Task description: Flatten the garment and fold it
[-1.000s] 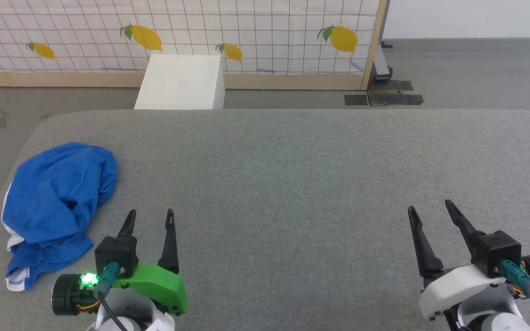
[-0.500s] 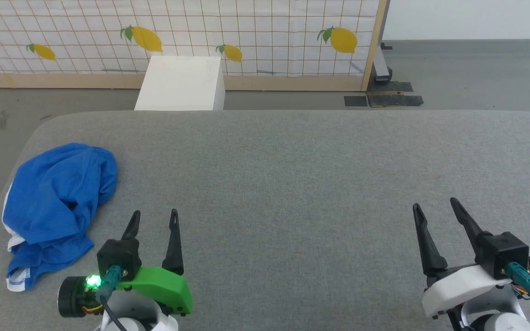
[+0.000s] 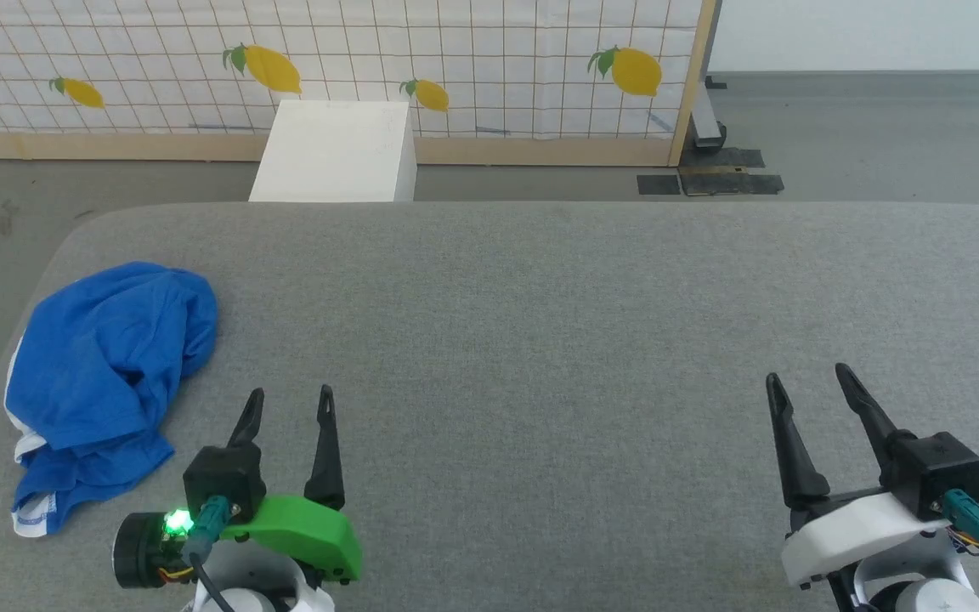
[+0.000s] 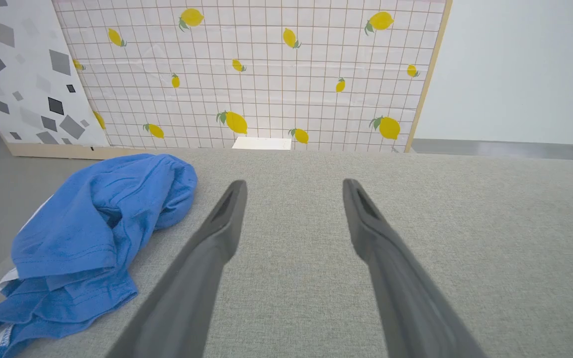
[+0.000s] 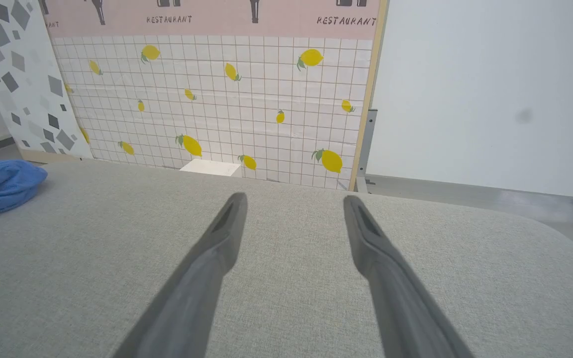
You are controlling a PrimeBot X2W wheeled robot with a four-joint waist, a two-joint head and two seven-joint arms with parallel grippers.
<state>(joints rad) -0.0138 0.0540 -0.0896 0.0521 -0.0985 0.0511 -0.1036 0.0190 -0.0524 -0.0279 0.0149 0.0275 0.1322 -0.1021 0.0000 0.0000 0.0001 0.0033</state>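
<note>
Head view: blue shorts [image 3: 107, 374] lie bunched at nine o'clock on the grey pad [image 3: 540, 306], a white box [image 3: 332, 153] beyond at eleven. Left wrist view: left claw [image 4: 294, 183] wide apart, empty, shorts at ten. Right wrist view: right claw [image 5: 294, 197] apart, empty.

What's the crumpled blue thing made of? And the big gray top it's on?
Blue garment: soft matte cloth, maybe cotton knit; it slumps in wrinkles and shows stitched hems. Gray surface: likely woven upholstery fabric over padding; matte, speckled weave, rounded corner.
</note>
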